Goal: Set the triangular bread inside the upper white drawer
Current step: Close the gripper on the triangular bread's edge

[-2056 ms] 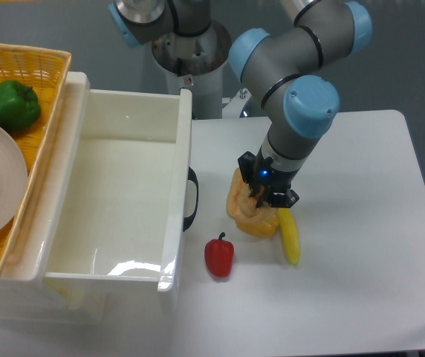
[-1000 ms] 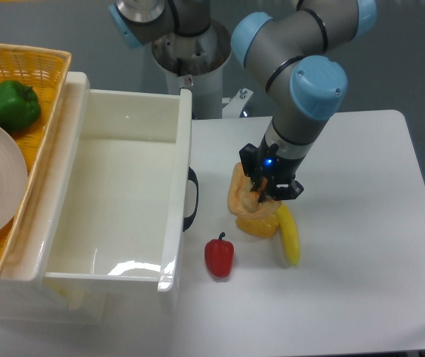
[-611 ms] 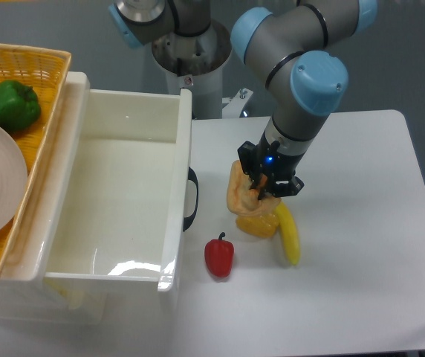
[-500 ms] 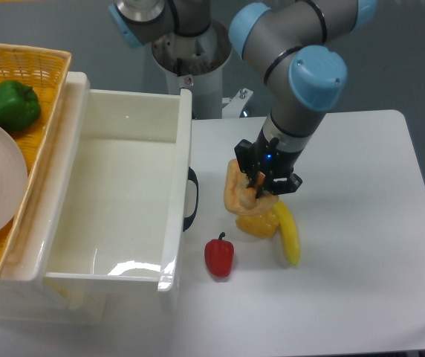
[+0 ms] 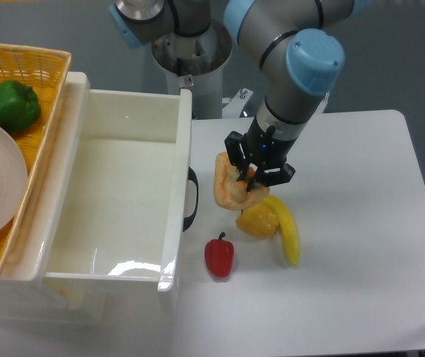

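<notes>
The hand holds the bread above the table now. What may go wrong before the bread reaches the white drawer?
1. The hand grips the bread near one edge only, with most of it hanging out to the side, so it may tilt or slip out on the way.
2. The bread hangs low, and the drawer has a high wall with a black handle facing it. Without more lift, the bread may hit that wall.

Only the upper white drawer (image 5: 116,193)'s tall right wall (image 5: 181,171) blocks entry.
</notes>
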{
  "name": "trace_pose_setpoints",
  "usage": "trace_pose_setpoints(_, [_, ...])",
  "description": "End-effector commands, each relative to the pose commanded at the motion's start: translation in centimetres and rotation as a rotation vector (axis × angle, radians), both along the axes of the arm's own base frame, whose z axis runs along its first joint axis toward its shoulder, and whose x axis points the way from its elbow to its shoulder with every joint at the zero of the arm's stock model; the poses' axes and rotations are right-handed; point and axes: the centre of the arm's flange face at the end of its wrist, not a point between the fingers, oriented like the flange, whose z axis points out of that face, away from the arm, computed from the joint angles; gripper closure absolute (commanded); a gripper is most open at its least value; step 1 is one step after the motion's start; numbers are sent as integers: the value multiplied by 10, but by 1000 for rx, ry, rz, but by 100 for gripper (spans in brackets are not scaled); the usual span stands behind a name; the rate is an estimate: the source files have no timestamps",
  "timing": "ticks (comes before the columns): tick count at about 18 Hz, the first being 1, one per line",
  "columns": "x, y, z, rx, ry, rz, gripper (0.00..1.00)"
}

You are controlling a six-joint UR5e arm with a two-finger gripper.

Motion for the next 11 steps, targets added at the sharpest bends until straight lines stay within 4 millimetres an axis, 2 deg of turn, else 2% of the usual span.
trace_pose_setpoints(6, [-2,3,14,55,-53,117,74])
trace_pose_setpoints(11, [-35,-29,38,173,-83,214,74])
